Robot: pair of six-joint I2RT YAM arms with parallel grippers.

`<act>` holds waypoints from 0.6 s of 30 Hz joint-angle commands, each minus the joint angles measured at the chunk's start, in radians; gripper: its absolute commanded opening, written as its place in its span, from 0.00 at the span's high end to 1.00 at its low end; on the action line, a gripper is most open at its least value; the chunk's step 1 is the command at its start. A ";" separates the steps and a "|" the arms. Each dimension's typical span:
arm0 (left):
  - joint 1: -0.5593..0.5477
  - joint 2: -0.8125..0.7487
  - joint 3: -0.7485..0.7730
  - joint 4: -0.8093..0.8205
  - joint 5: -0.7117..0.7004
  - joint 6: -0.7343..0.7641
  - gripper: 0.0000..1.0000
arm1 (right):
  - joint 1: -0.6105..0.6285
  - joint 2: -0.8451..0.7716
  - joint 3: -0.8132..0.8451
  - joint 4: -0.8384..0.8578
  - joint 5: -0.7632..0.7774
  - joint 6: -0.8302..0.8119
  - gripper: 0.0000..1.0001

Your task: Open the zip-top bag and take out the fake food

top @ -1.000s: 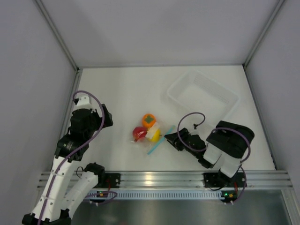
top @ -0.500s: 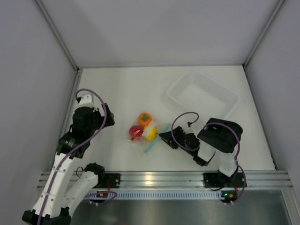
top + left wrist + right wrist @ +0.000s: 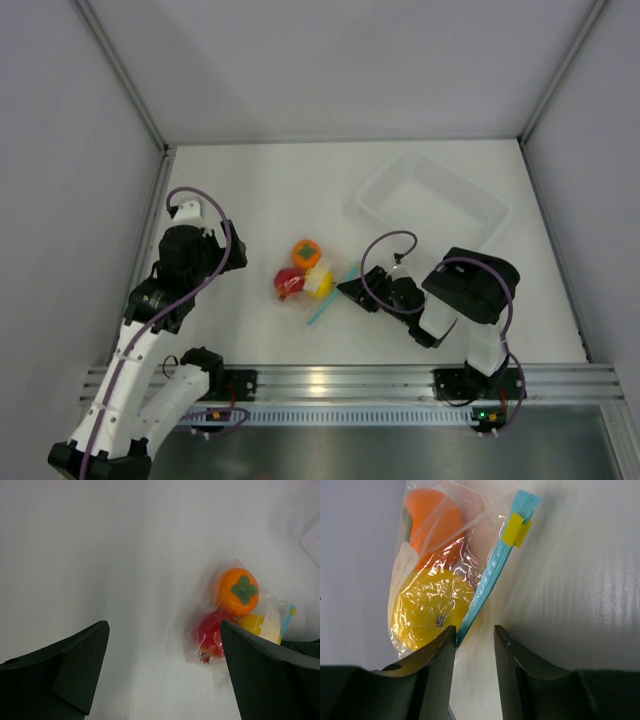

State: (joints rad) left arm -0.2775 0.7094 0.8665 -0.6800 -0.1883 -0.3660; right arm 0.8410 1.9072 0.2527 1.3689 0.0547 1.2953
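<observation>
The zip-top bag (image 3: 308,283) is lying on the white surface (image 3: 250,190) at the centre of the overhead frame, with the fake food (image 3: 238,591), orange, red and yellow toy fruits, inside it. The right gripper (image 3: 475,632) is sitting just right of the bag, jaws narrowly parted, the lower end of the blue zip strip (image 3: 495,565) reaching into the gap without being visibly pinched. The left gripper (image 3: 164,625), jaws spread wide, is hovering left of the bag, apart from it. A clear tray (image 3: 385,173) is resting at upper right.
</observation>
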 commanded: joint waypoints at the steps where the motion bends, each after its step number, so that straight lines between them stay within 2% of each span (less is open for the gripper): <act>1: -0.003 0.012 0.000 0.062 0.016 0.013 0.01 | -0.017 -0.002 0.020 0.338 -0.032 -0.053 0.63; 18: -0.003 0.002 -0.004 0.063 0.023 0.015 0.02 | -0.063 -0.094 0.008 0.340 -0.096 -0.053 0.53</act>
State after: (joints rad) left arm -0.2775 0.7219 0.8658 -0.6785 -0.1722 -0.3641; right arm 0.7914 1.8591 0.2626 1.3365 -0.0219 1.2739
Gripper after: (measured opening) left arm 0.985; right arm 0.454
